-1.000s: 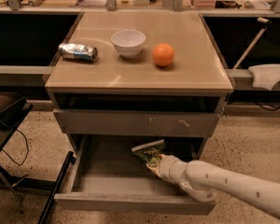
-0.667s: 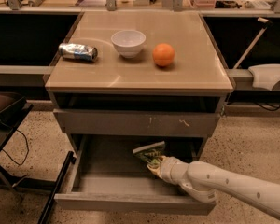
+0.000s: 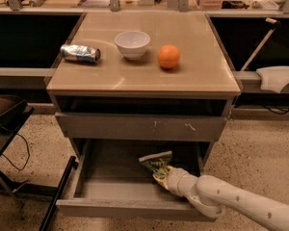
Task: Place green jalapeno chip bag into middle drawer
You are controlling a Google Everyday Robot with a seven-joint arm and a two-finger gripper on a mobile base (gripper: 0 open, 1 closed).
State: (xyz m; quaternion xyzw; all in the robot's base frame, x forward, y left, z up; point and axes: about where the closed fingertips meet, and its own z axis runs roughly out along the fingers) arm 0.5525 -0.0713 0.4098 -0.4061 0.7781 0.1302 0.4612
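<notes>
The green jalapeno chip bag (image 3: pixel 156 160) is inside the open middle drawer (image 3: pixel 111 189), over the right-middle part of its grey floor. My gripper (image 3: pixel 161 175) reaches into the drawer from the lower right on its white arm (image 3: pixel 231 201). It is shut on the bag's lower edge. The bag tilts up and to the left from the fingers. I cannot tell whether the bag touches the drawer floor.
On the tan cabinet top (image 3: pixel 202 76) lie a crushed silver can (image 3: pixel 80 53), a white bowl (image 3: pixel 132 43) and an orange (image 3: pixel 168 56). The drawer front with whitish scratch marks (image 3: pixel 139 127) above is closed. A dark cart (image 3: pixel 5 114) stands at the left.
The gripper and the bag have barely shifted inside the drawer. Everything on the cabinet top is as before.
</notes>
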